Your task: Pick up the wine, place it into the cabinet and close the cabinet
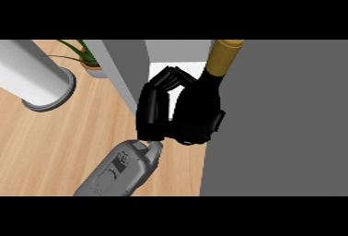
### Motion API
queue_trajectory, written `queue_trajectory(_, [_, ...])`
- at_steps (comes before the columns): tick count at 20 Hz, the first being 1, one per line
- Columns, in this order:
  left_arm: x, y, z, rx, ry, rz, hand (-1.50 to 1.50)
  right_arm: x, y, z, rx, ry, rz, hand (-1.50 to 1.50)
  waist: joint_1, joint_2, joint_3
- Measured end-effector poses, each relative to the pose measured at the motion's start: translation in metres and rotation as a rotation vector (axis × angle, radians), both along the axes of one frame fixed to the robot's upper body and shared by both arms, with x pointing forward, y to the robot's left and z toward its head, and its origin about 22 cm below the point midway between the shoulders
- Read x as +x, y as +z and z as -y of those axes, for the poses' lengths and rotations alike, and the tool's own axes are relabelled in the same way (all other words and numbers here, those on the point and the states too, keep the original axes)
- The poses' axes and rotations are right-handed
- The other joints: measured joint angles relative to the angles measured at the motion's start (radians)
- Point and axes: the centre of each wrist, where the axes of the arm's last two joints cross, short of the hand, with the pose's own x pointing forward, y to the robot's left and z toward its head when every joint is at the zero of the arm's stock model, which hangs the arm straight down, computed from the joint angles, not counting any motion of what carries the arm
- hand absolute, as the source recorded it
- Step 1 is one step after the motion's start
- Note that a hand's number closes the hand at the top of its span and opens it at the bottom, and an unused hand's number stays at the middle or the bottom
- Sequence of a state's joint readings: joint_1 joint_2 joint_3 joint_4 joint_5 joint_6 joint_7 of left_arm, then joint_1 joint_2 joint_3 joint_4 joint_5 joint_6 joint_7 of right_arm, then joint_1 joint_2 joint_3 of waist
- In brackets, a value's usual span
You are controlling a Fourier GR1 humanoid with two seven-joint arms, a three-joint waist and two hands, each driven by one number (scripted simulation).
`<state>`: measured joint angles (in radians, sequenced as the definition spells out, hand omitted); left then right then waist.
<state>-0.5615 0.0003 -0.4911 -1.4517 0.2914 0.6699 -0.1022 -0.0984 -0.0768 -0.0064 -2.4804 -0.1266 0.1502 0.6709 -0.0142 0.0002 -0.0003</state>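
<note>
The left hand point(159, 113) sits at the mouth of the cabinet point(132, 69), its grey forearm point(122, 170) coming in from the lower edge and slanting up and to the right. The fingers point(166, 80) are curled round the wine bottle point(221, 60) and hold it; they arch over from the left, with their tips against the bottle's dark shoulder. Most of the dark body is hidden behind the hand. The gold neck sticks out beyond the fingers, pointing away from the robot and leaning a little to the right.

The bottle lies in the narrow gap between the cabinet's grey side panel on the left and the big dark grey door point(279, 120) on the right. The neck runs right along the door's edge, and the knuckles are just beside the side panel. The pale interior point(176, 64) shows behind the fingers.

To the left, the wooden surface point(61, 138) is bare around the forearm. Farther left lies a white cylinder point(37, 76), with a potted plant point(92, 69) near the cabinet's far corner.
</note>
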Motion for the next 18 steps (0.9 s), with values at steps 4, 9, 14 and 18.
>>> queue_trajectory(4, [0.003,-0.012,-0.001,0.002,0.017,-0.011,1.5,0.0,0.0,-0.002,0.014,0.005,-0.003,-1.5,0.001,0.0,0.0])
queue_trajectory(9, [0.008,-0.033,-0.002,0.064,0.043,-0.009,1.5,0.0,-0.002,-0.002,0.017,0.008,-0.002,-1.5,0.002,0.0,0.0])
queue_trajectory(14, [0.014,-0.052,-0.005,0.122,0.072,0.008,1.5,0.001,-0.003,0.0,0.013,-0.001,0.001,-1.5,0.002,0.0,0.0])
queue_trajectory(18, [0.022,-0.061,-0.016,0.134,0.1,0.026,1.5,0.003,0.0,-0.003,0.02,0.008,0.002,-1.5,0.005,0.0,0.0])
